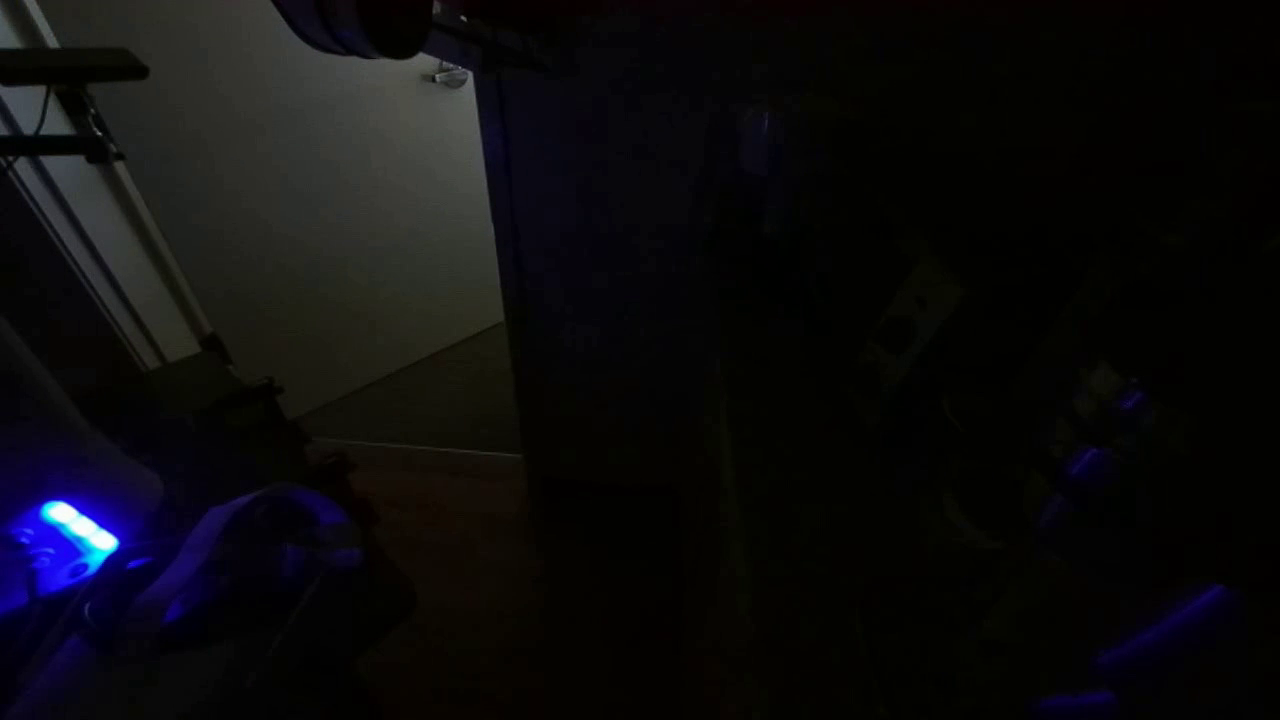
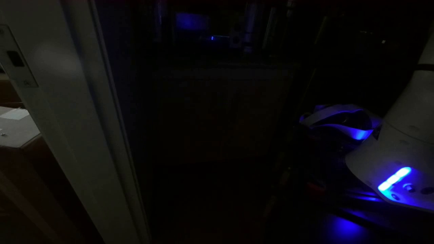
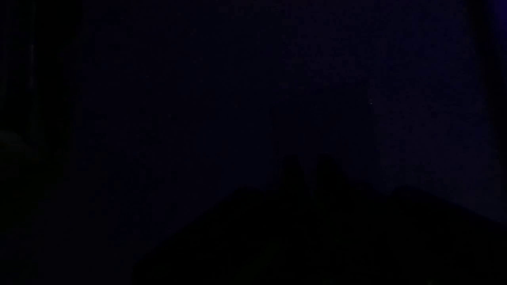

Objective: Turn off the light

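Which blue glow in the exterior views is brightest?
The slanted light strip on the robot's base: its core is nearly white; other glows, like the patch below it, are dimmer.

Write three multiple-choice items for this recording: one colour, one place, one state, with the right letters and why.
1. The strip on the arm's base glows:
A) red
B) green
C) blue

2. The slotted plate is on the:
A) floor
B) door frame
C) arm's base

3. The scene is:
A) mostly dark
B) brightly lit
C) tinted red

1 C: the glow shows blue in both exterior views.
2 B: the plate sits on the pale frame in an exterior view.
3 A: the wrist view is nearly black and both exterior views are mostly unlit.
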You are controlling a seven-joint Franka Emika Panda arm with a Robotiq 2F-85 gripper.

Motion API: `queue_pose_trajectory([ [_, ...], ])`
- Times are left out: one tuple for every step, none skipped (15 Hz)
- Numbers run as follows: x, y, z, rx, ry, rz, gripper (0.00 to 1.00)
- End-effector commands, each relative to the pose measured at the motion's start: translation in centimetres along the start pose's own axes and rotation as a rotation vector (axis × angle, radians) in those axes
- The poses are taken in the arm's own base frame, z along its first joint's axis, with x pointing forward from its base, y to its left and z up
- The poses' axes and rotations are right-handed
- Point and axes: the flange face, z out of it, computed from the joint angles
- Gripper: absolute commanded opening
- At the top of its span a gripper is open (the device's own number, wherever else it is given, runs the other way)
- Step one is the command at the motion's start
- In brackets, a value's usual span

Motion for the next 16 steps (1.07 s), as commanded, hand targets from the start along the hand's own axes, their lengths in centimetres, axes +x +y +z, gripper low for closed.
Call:
queue_pose_trajectory([
  [0.6,-1.1,-3.2,0.022,0.034,-0.028,0.5],
  [0.5,-0.9,-3.6,0.018,0.03,-0.038,0.58],
  [0.7,-1.1,-4.2,0.018,0.028,-0.051,0.66],
  [0.7,-1.3,-4.8,0.022,0.031,-0.059,0.76],
  [0.6,-1.6,-5.4,0.027,0.032,-0.063,0.83],
  [0.5,-1.8,-6.0,0.03,0.033,-0.071,0.92],
  [0.3,-1.9,-6.7,0.033,0.032,-0.08,0.98],
  [0.0,-2.0,-7.3,0.035,0.03,-0.088,1.0],
  [-0.3,-2.2,-8.0,0.039,0.028,-0.096,1.0],
  [-0.7,-2.2,-8.6,0.041,0.026,-0.106,1.0],
  [-1.1,-2.3,-9.3,0.044,0.019,-0.119,1.0],
  [-1.4,-2.3,-9.8,0.044,0.012,-0.127,1.0],
  [-1.8,-2.1,-10.3,0.045,0.007,-0.142,1.0],
  [-2.0,-2.0,-10.8,0.046,0.005,-0.149,1.0],
  [-2.3,-1.9,-11.1,0.05,0.005,-0.151,1.0],
  [-2.3,-1.7,-11.5,0.052,0.01,-0.146,1.0],
])
